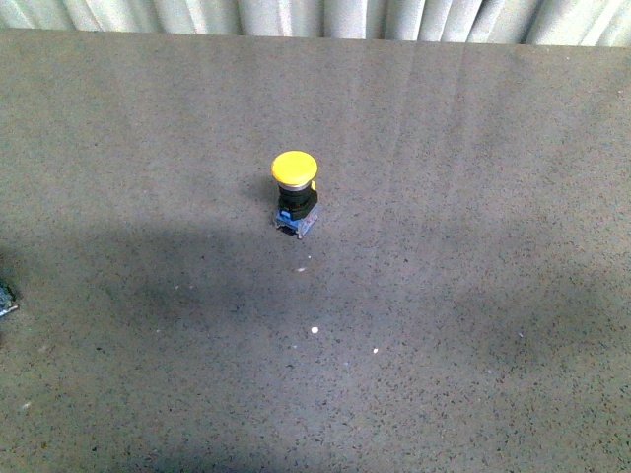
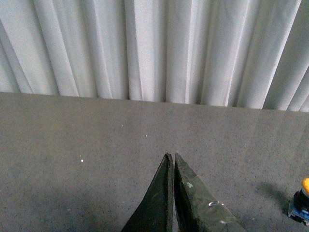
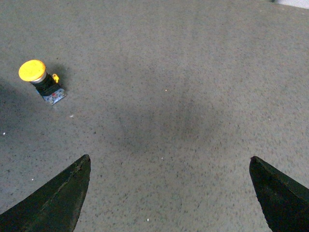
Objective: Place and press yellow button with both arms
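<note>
front view: yellow button point(image 1: 295, 192) stands upright on the tabletop point(image 1: 473, 148), cap up and base down. it sits about centre left-to-right, a little far of the middle. neither arm is in view.

left wrist view: left end effector point(image 2: 173, 162) has its jaws pressed together with nothing between them. the button shows at the frame's edge, partly cut off, beside the tips but not touching. a curtain point(image 2: 145, 48) hangs past the far edge.

right wrist view: right end effector point(image 3: 168, 158) has its jaws wide apart and empty. the button is well apart from it, ahead and toward the left-arm side.

judgement: the long axis is vertical, so a press goes straight down on the cap. the button lies between the arms; the left looks nearer, not certain.
</note>
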Motion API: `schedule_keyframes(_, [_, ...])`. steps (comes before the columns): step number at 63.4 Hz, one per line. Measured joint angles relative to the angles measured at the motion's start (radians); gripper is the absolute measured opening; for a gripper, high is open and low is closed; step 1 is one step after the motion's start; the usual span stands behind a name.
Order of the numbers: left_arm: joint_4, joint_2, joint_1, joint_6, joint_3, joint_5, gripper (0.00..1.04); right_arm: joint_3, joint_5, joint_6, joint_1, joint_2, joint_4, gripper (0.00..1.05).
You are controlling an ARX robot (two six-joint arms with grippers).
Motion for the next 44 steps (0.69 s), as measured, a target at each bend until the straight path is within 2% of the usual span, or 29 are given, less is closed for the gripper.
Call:
schedule_keyframes(12, [-0.058,-0.072,0.000,0.000,-0.013,0.001,0.01,0.190,0.069,-0.023,0.174,0.310,0.065,0.96])
schedule_keyframes(21, [-0.114,-0.127,0.000,0.000,-0.013,0.001,0.01,0.314,0.126,-0.026,0.354,0.494,0.087,0.96])
schedule_keyframes(32, [-0.169,-0.183,0.000,0.000,-0.013,0.001,0.01,0.445,0.141,0.040,0.480,0.670,0.054,0.96])
schedule_keyframes(44, [-0.213,-0.227,0.000,0.000,-0.013,0.001,0.01,0.584,0.198,0.075,0.525,0.792,0.013,0.66])
